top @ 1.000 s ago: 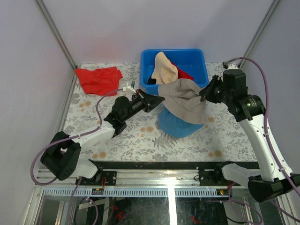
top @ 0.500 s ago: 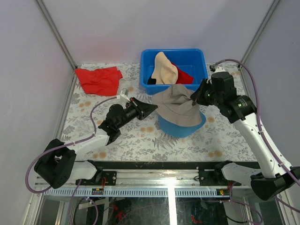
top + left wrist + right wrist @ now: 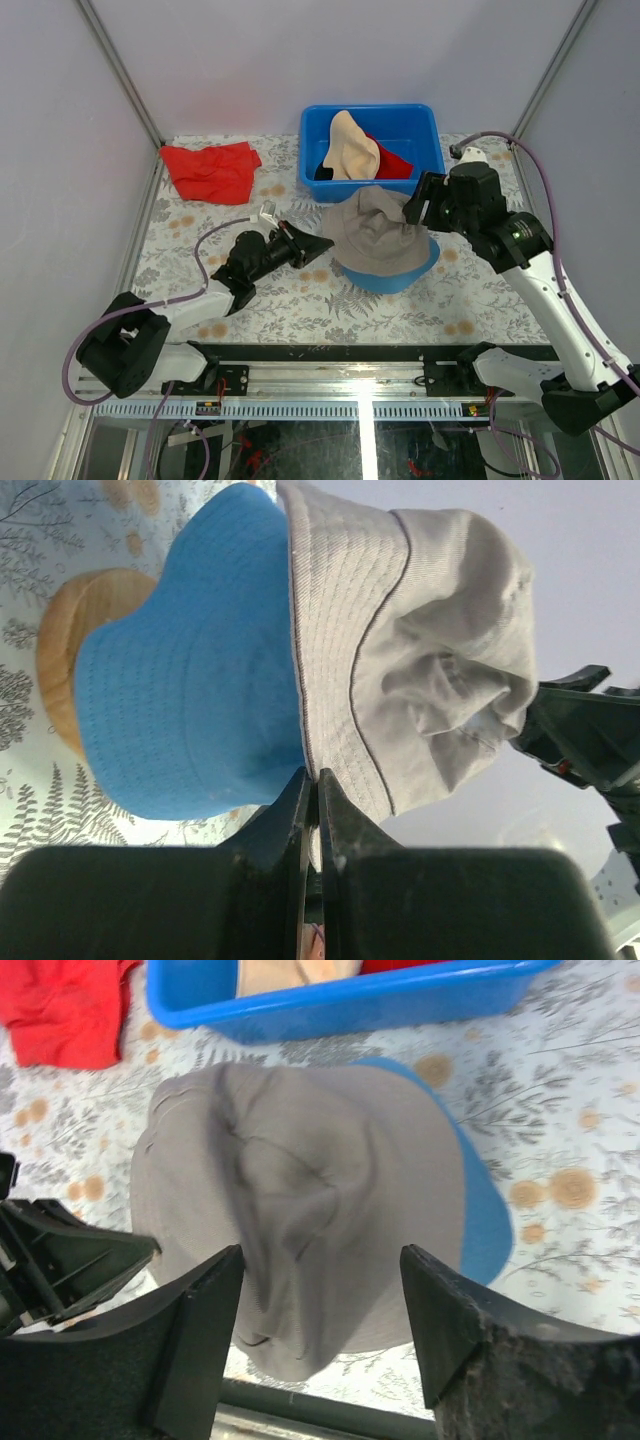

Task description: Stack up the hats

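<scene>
Left fingers [image 3: 345, 830] closed, pinching the brim edge of the soft grey-khaki fabric bucket hat [image 3: 300, 1200], probably to steady it. Right fingers [image 3: 195, 1330] spread wide above its crown, gripping nothing. This hat sits over the blue fabric bucket hat [image 3: 190, 710] on the round wooden stand [image 3: 60, 650], so 2 are stacked. The peach-beige hat [image 3: 352, 145] and red hat [image 3: 392, 158] lie in the blue plastic bin [image 3: 415, 150].

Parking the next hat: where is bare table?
Bare table: between the red cloth and the left arm, and between the blue hat and the front rail. Crowded: left gripper and right gripper at the grey hat, by the blue bin.
</scene>
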{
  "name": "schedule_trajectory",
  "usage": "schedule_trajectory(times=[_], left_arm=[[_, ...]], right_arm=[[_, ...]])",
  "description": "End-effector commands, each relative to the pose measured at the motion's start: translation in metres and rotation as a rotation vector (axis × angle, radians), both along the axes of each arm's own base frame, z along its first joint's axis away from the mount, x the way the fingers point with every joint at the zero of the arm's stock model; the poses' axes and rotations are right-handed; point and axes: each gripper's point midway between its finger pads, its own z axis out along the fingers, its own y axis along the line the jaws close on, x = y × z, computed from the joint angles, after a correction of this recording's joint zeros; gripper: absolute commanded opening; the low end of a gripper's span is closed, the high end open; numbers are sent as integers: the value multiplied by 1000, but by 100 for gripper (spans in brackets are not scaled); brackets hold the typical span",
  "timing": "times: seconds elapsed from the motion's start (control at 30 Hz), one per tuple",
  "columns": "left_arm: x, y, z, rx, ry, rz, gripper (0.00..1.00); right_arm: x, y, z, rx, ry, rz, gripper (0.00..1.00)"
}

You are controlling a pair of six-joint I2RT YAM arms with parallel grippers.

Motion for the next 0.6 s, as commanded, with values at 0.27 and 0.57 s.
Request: schedule_trajectory(times=[0.27,0.57], left_arm=[[-2,-8,-14,13,-11,-63,0],[-1,-13,-11,36,-9,-90,0]], right_arm=[[23,-68,-26,130,102,-119,75],[21,-37,-66,538,185,88,65]])
